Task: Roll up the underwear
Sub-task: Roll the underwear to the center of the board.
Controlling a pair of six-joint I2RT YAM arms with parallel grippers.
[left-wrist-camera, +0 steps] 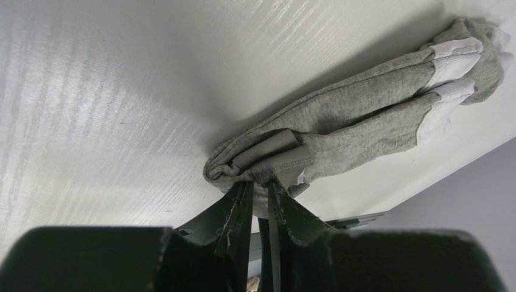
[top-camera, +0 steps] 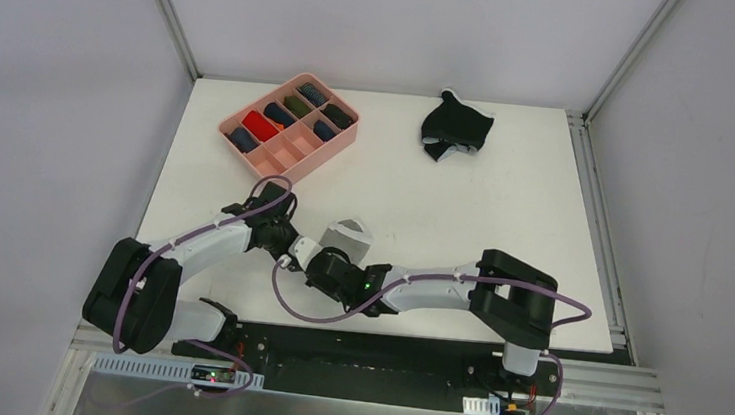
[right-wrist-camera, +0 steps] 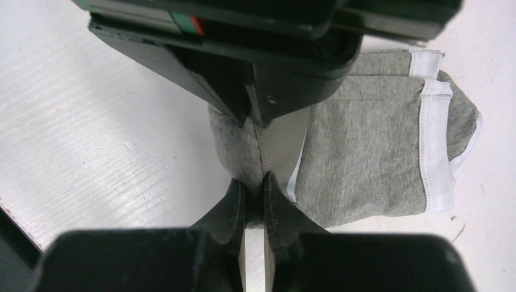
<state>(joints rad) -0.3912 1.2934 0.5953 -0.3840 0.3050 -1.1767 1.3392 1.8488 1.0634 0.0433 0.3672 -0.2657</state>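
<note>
At the near middle of the table (top-camera: 505, 199), my two arms bend inward and meet tip to tip at the grey briefs (top-camera: 349, 234). My left gripper (left-wrist-camera: 260, 182) is opening at their folded end. My right gripper (right-wrist-camera: 252, 185) pinches the same bunch from the opposite side. The black briefs (top-camera: 456, 127) lie crumpled far right, the pink tray (top-camera: 277, 164) far left. Plain pale walls (top-camera: 53, 90) surround the white top.

Seen from above, the grey briefs (top-camera: 351, 234) are largely covered by both wrists. The rolled items in the tray (top-camera: 334, 147) are too small to be identified, and details of the black briefs (top-camera: 456, 125) cannot be made out. In the right wrist view, the left claw (right-wrist-camera: 252, 115) is cut off by the top edge.
</note>
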